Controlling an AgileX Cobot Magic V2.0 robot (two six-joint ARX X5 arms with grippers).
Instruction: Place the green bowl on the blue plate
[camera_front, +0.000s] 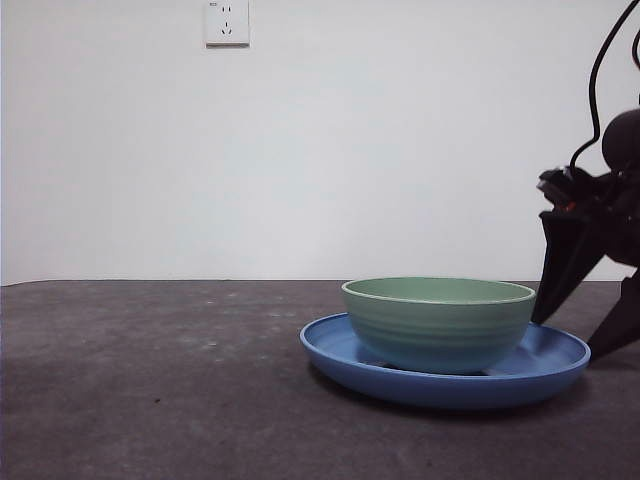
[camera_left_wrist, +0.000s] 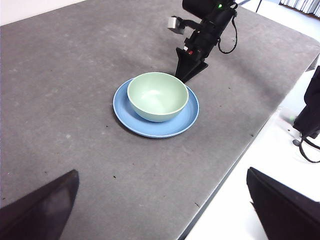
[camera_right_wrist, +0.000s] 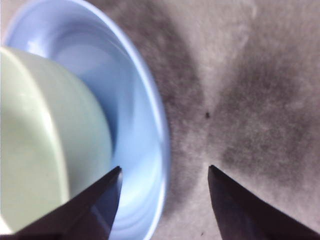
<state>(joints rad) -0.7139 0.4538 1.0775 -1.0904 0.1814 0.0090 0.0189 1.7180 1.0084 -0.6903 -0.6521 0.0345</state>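
Observation:
The green bowl (camera_front: 438, 325) (camera_left_wrist: 157, 96) (camera_right_wrist: 40, 140) sits upright inside the blue plate (camera_front: 340, 350) (camera_left_wrist: 119, 106) (camera_right_wrist: 137, 120) on the dark grey table. My right gripper (camera_front: 568, 338) (camera_left_wrist: 184, 77) (camera_right_wrist: 164, 168) is open and low at the plate's rim, on the right in the front view. One jaw hangs over the plate beside the bowl's wall, the other over bare table. It holds nothing. My left gripper (camera_left_wrist: 161, 171) is open and empty, high above the table and well away from the plate.
A white wall socket (camera_front: 227, 22) is on the wall behind. The table's edge (camera_left_wrist: 240, 165) runs close to the plate on one side, with white floor beyond and a black stand with cables (camera_left_wrist: 310, 112).

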